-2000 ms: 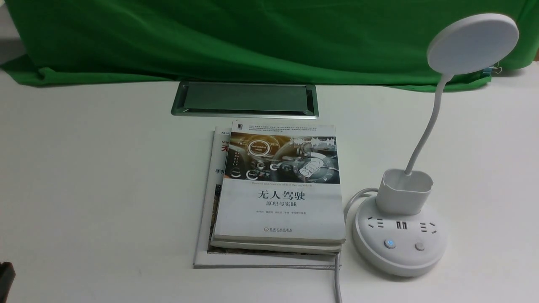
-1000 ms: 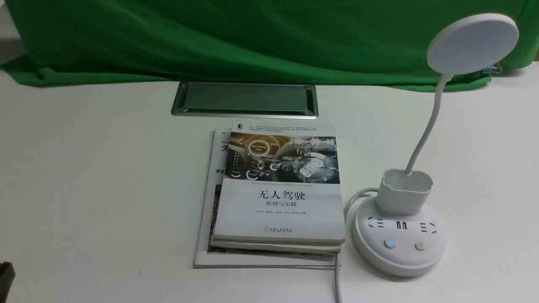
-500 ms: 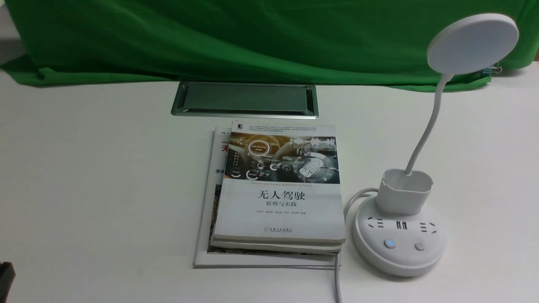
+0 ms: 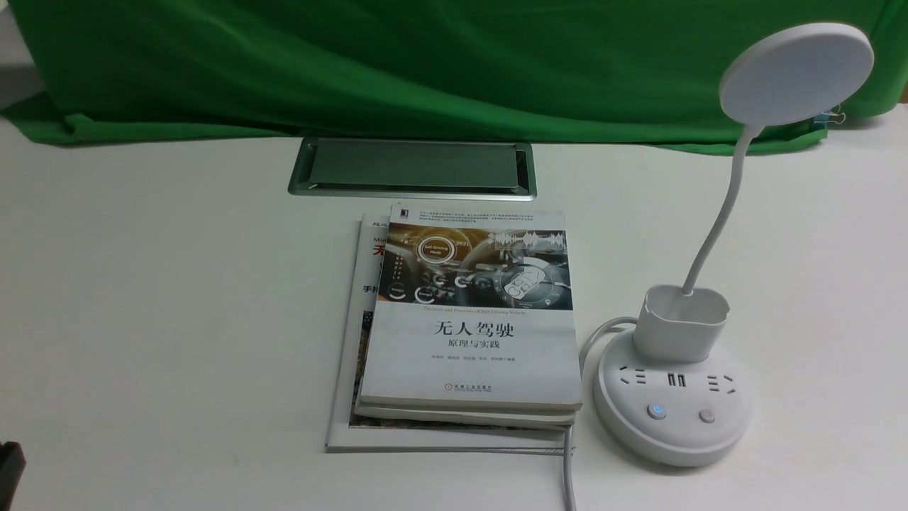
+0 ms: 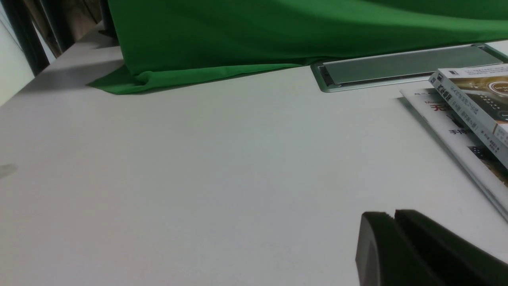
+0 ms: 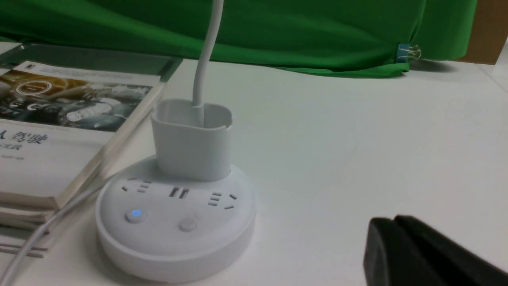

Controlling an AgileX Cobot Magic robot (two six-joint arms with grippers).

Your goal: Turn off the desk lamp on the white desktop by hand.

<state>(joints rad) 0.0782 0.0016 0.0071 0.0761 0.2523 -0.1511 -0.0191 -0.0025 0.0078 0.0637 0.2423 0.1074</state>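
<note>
The white desk lamp (image 4: pixel 684 330) stands on the white desktop (image 4: pixel 177 284) at the right. Its disc head (image 4: pixel 796 73) is up at the top right. Its round base (image 4: pixel 672 408) has a lit blue button (image 4: pixel 657 411) and a plain button (image 4: pixel 706 416). In the right wrist view the base (image 6: pixel 174 222) and the lit button (image 6: pixel 135 214) show. My right gripper (image 6: pixel 395 221) is shut and empty, low over the desktop beside the base, apart from it. My left gripper (image 5: pixel 394 214) is shut and empty over bare desktop; a black bit of it (image 4: pixel 10 465) shows at the front view's lower left edge.
A stack of books (image 4: pixel 468 319) lies left of the lamp base. The lamp's white cable (image 4: pixel 567 468) runs along the books to the near edge. The silver-framed grey hatch (image 4: pixel 411 167) sits behind the books. A green cloth (image 4: pixel 425 64) hangs along the back.
</note>
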